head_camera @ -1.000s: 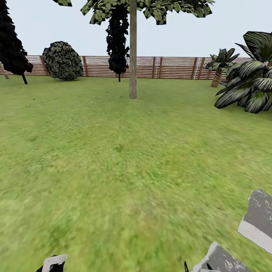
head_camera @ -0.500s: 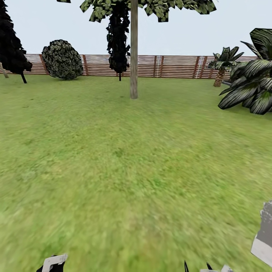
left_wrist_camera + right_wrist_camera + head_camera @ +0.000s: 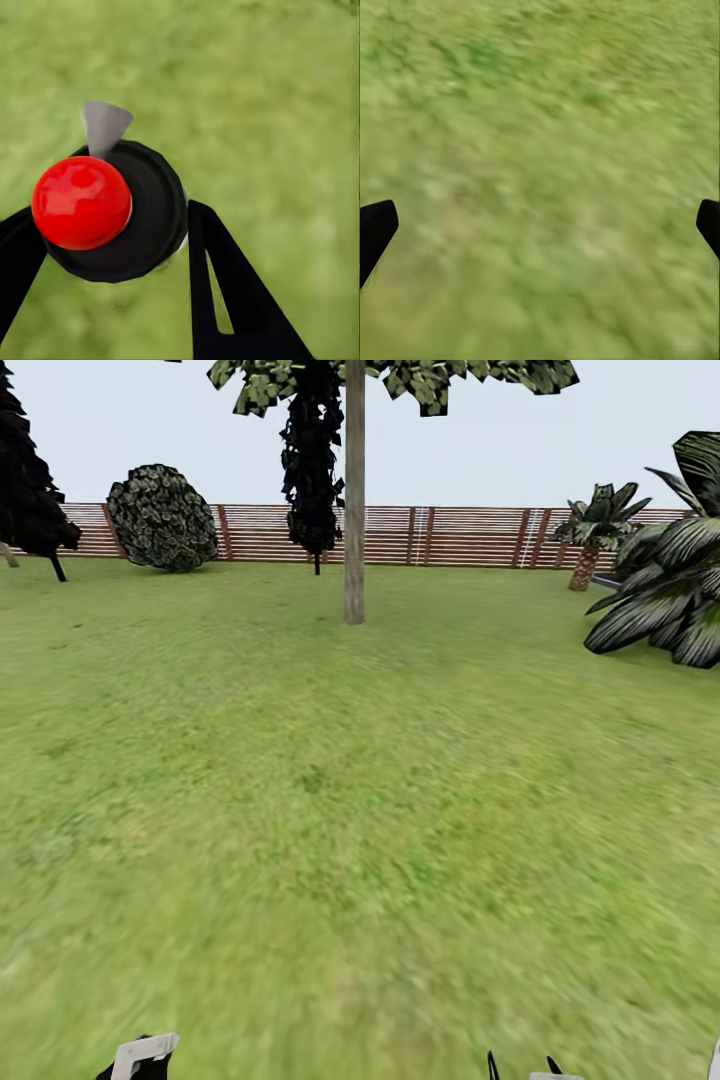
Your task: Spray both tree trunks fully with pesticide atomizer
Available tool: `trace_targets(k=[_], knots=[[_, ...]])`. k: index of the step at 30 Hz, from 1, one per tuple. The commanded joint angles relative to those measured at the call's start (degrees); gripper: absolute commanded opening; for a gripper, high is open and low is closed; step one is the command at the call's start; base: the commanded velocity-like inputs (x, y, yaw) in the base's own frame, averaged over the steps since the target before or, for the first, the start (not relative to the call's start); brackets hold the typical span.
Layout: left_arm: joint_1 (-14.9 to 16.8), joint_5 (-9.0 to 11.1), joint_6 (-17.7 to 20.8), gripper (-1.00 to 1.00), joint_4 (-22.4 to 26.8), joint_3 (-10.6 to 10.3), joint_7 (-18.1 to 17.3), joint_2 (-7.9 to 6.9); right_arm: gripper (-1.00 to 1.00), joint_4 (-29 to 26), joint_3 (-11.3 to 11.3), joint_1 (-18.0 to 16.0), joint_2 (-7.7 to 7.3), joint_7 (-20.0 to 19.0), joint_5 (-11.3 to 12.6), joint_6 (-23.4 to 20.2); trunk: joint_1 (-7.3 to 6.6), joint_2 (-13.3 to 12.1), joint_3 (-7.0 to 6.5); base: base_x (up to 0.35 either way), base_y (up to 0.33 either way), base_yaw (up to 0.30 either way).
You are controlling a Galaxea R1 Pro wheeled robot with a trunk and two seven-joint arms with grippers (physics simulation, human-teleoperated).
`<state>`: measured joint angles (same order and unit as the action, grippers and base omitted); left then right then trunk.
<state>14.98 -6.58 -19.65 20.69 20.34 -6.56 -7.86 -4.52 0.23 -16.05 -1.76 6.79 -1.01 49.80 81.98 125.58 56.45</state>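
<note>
Tree (image 3: 354,510) top cut off, left jaws gripped the atomizer (image 3: 112,210) over grass (image 3: 330,810), right jaws wide open.

Head cam faces tree (image 3: 354,510) – wrist cams down, grass (image 3: 540,150).

The left gripper (image 3: 112,247) has flat, matte black fingers (image 3: 225,300) shaped like long tapering wedges; one has a narrow triangular slot cut through it, with grass showing in the gap. In the head view its upper part appears at the lower edge as a black body bearing a small white rectangular tab (image 3: 145,1050) with rounded corners. The right gripper (image 3: 540,229) shows two blunt black fingertips (image 3: 375,229) with rounded ends, plain and unmarked, no screws or cables visible. In the head view, two thin black pointed tips (image 3: 520,1066) poke up at the bottom edge, with a pale grey sliver between them.
</note>
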Motion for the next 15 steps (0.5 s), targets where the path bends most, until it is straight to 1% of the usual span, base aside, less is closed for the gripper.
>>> trace_targets(k=[1,15], knots=[[0.05,-0.61,-0.22,-1.00,-0.04,0.49,-0.30,0.03,1.00,0.03,0.05,-0.03,0.00,0.24,-0.13,0.13,0.03,0.02,0.05,0.340,0.000,0.000],[0.05,-0.61,-0.22,-1.00,-0.04,0.49,-0.30,0.03,1.00,0.03,0.04,-0.02,0.00,0.24,-0.13,0.13,0.03,0.02,0.05,0.340,0.000,0.000]])
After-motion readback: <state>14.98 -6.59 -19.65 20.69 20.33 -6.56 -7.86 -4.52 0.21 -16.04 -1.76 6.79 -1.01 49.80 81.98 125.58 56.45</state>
